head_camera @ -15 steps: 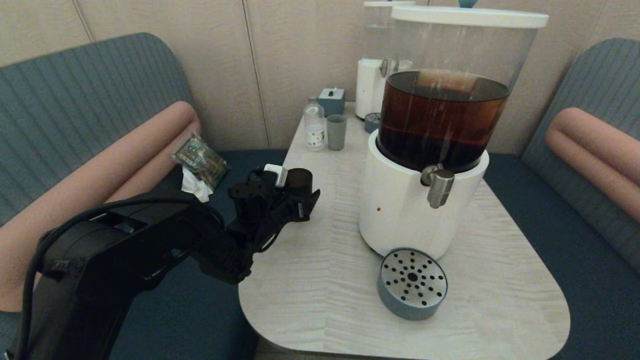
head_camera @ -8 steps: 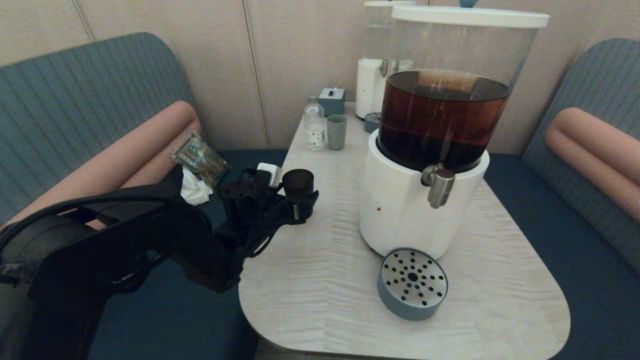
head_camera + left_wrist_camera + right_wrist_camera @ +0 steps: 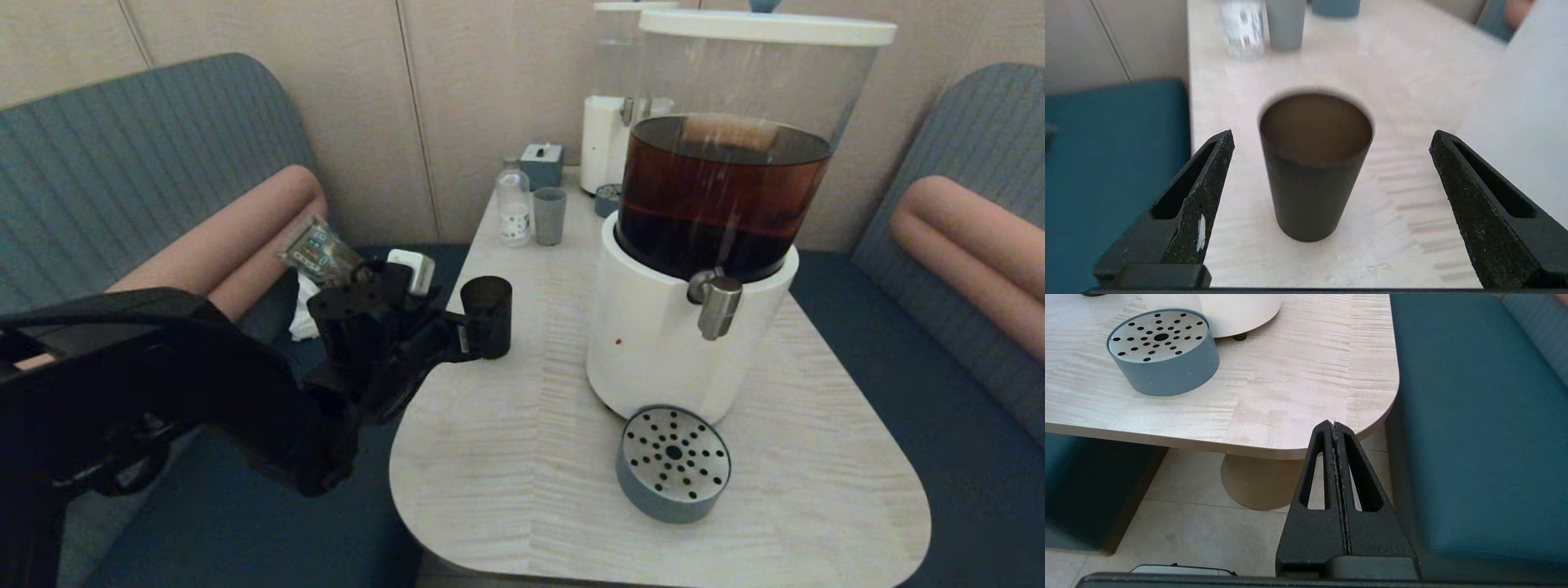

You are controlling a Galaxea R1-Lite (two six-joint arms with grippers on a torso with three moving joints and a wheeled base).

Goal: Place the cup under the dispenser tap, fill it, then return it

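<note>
The matte black cup (image 3: 486,317) (image 3: 1312,171) stands upright on the table (image 3: 522,425) near its left edge, and its inside looks brown. My left gripper (image 3: 464,338) (image 3: 1332,134) is open just left of it. Its fingers stand wide on either side of the cup, touching nothing. The brushed-steel tap (image 3: 718,306) juts from the white base of the big dispenser (image 3: 653,343), which holds dark brown liquid, to the right of the cup. My right gripper (image 3: 1334,424) is shut and empty, low by the table's near right corner.
A round blue drip tray (image 3: 673,461) (image 3: 1161,351) lies in front of the dispenser. A small bottle (image 3: 513,204), a grey-green cup (image 3: 549,216), a blue box (image 3: 542,163) and a smaller dispenser (image 3: 608,139) stand at the back. Blue benches flank the table.
My left arm has drawn back to the left. The gripper that was round the cup now sits just left of it, and the cup stands free on the table.
</note>
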